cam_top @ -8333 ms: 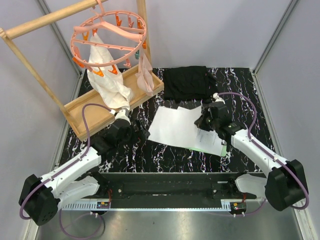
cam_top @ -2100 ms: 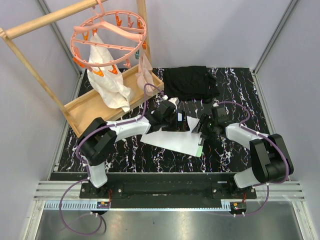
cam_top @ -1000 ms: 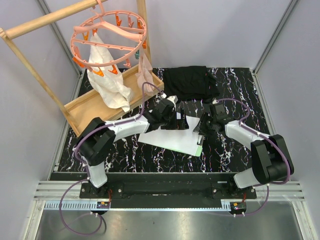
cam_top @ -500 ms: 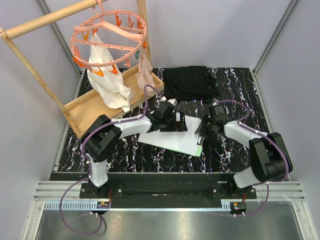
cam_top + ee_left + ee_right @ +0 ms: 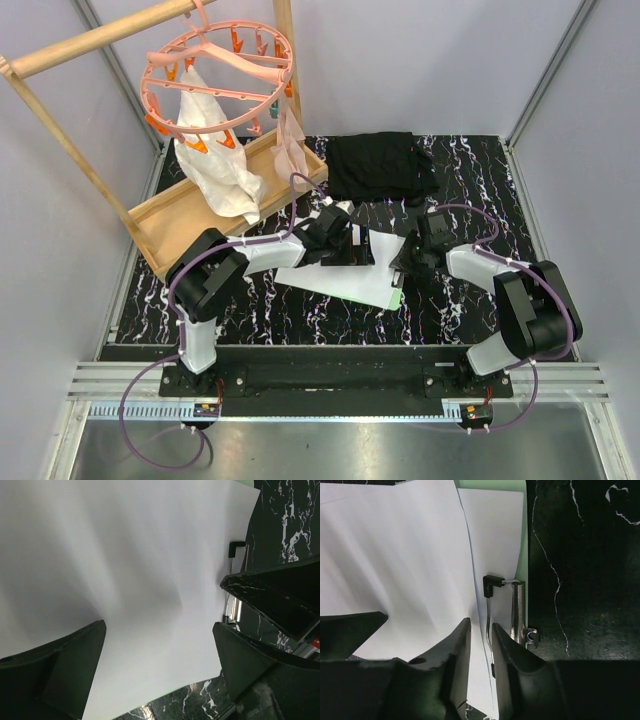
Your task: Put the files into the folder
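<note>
Right wrist view is showing the right gripper [image 5: 480,626] closed down to a narrow slit, with the thin wire lever of the clip [image 5: 518,610] running through that slit, so it is apparently pinching the lever. The files [image 5: 395,555] are lying beside the clip on its paper side. The lower sheet is reaching right up to the clip, and the upper sheet's edge is slanting away from it. The folder [image 5: 525,535] is showing only as a mint strip running along the clip's line, between the sheets and the black marbled table [image 5: 580,580]. In the left wrist view the left gripper [image 5: 159,627] is spread wide over bare white paper, close to the clip. Whether its fingers are touching the sheet cannot be told. The step in hand is probably holding the clip open while the sheets are being fed under it. Doing it well likely means the right arm raising the lever only as far as the clip needs, without dragging the folder away from the paper. Meanwhile the left arm would be pressing flat and nudging the stack squarely toward the clip. The skewed upper sheet wants aligning first, and since the paper is already rippling softly, a slow, low push is advisable to avoid buckling it against the clip.
</note>
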`<state>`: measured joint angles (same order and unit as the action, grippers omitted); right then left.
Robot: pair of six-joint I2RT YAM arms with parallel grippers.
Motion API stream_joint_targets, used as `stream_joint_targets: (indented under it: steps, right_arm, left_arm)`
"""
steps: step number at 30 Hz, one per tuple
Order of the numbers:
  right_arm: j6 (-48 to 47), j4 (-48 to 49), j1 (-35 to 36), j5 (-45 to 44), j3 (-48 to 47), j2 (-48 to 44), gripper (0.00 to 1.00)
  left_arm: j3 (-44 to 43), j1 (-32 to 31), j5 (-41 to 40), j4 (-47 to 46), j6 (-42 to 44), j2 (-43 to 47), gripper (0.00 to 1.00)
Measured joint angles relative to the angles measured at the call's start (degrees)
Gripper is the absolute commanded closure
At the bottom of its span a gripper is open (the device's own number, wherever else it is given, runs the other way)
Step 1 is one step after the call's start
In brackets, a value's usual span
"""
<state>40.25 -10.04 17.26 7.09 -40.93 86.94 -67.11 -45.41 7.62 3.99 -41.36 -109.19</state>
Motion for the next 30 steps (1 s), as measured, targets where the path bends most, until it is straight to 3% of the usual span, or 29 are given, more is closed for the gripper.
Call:
stream_joint_targets:
  steps: [9, 11, 15, 24, 30]
  right_arm:
    - [3.26, 3.41, 0.00, -0.76, 2.54, -1.03, 0.74]
    - [3.39, 3.58, 0.00, -0.83, 2.62, -1.01, 0.78]
    - [3.61, 4.59, 0.00, -1.66, 3.30, -1.01, 1.00]
    - [3.10, 7.08, 0.00, -1.99, 5.97, -3.19, 1.00]
    - [1.40, 6.78, 0.24, -1.86, 7.48, -5.77, 1.00]
  left_arm:
    - [0.74, 0.39, 0.17, -2.49, -0.74, -0.57, 0.02]
    - [0.96, 0.46, 0.20, -3.10, -0.92, -0.57, 0.02]
    - [1.18, 0.57, 0.17, -4.20, -0.98, -0.68, 0.02]
    - [1.22, 0.68, 0.76, -3.65, -0.59, -0.33, 0.01]
    - [1.09, 0.48, 2.12, 4.72, 1.11, 4.63, 0.01]
